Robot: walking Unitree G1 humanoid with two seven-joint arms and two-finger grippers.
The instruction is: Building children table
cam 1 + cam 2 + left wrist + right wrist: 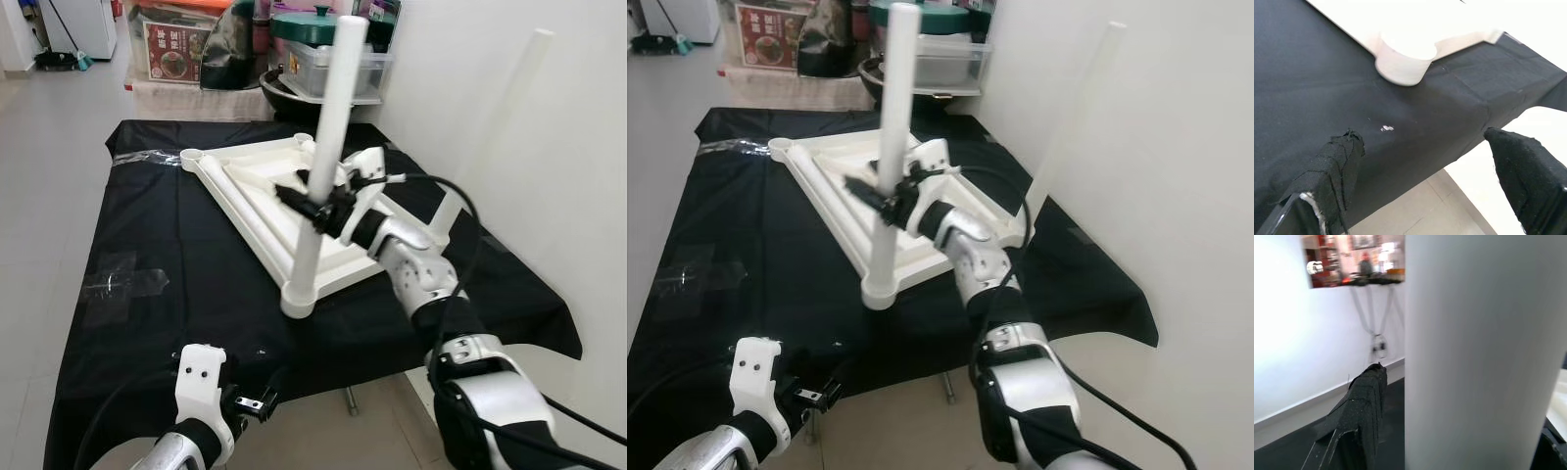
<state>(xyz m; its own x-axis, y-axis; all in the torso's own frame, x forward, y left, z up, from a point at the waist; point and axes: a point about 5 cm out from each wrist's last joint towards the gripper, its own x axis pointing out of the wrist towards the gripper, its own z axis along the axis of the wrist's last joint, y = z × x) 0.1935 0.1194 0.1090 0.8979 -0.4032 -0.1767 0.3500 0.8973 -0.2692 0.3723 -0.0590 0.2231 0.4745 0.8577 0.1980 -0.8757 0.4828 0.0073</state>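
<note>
White rectangular tabletop (pixel 838 186) lies upside down on black cloth (pixel 735 245) over the worktop. White leg tube (pixel 890 147) stands in the near corner socket (pixel 882 286), tilted slightly. Right pincer (pixel 884 199) clamps the tube approx mid-height, arm reaching in from the right. Left pincer (pixel 823 394) sits low at the near cloth edge, apart from the tabletop. Second white tube (pixel 1073 117) stands in the right corner socket. Boxes, pots behind.

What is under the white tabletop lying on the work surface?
A black cloth lies under the tabletop, spreading past it on every side. What the cloth rests on is covered, apart from a metal leg below its front edge.
</note>
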